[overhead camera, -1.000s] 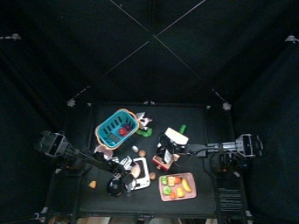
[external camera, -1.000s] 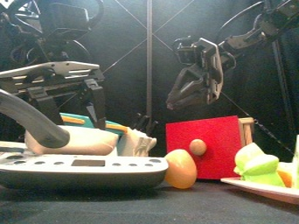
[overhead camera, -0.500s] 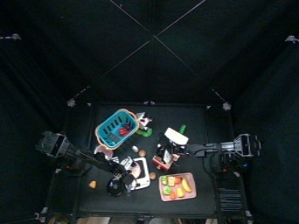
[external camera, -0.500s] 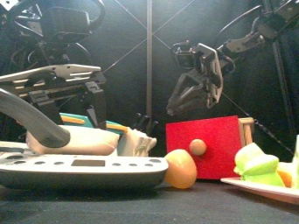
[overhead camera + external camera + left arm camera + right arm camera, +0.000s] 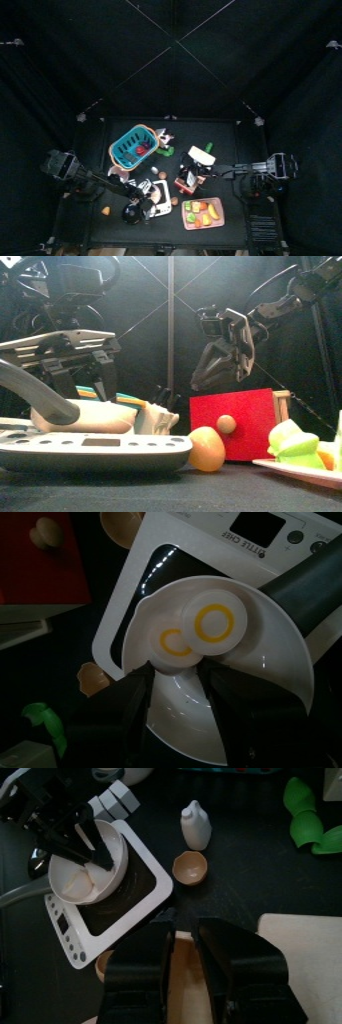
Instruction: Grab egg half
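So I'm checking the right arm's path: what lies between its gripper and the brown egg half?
In the right wrist view, only bare black table lies between the right gripper and the egg half; the white toy stove sits just beside.

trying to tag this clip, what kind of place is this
Most likely a robot test rig set up as a toy kitchen: a small black table penned in by black curtains, with a white toy stove holding a pan of toy egg pieces and a teal plastic basket.
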Controlling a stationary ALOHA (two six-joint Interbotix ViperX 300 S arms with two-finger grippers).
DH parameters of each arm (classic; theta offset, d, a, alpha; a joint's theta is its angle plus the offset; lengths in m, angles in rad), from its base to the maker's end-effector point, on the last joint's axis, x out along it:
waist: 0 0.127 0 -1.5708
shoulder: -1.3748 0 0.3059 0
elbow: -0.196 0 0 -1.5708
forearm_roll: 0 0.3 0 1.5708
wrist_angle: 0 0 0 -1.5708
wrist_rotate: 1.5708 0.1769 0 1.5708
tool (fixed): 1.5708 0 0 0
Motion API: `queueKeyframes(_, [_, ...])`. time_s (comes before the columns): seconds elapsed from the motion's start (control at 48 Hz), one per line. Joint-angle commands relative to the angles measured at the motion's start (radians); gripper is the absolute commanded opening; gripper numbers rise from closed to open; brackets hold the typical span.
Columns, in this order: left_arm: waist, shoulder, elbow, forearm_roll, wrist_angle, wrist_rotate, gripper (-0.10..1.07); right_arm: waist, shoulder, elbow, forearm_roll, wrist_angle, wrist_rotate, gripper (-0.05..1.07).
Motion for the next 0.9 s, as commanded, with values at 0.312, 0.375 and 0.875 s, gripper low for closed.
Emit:
queueKeyframes(0.312, [-0.003, -0.060, -0.017, -0.006, 0.006, -0.005, 0.77, -0.006, -0.009, -0.020, 0.005, -0.005, 0.002, 0.62])
queueKeyframes(0.375, [-0.003, -0.074, -0.015, -0.015, 0.011, -0.005, 0.77, -0.006, -0.009, -0.020, 0.003, -0.005, 0.000, 0.62])
queueKeyframes(0.875, [-0.003, -0.103, 0.000, -0.040, 0.005, -0.006, 0.77, -0.014, -0.011, -0.020, 0.003, -0.005, 0.000, 0.62])
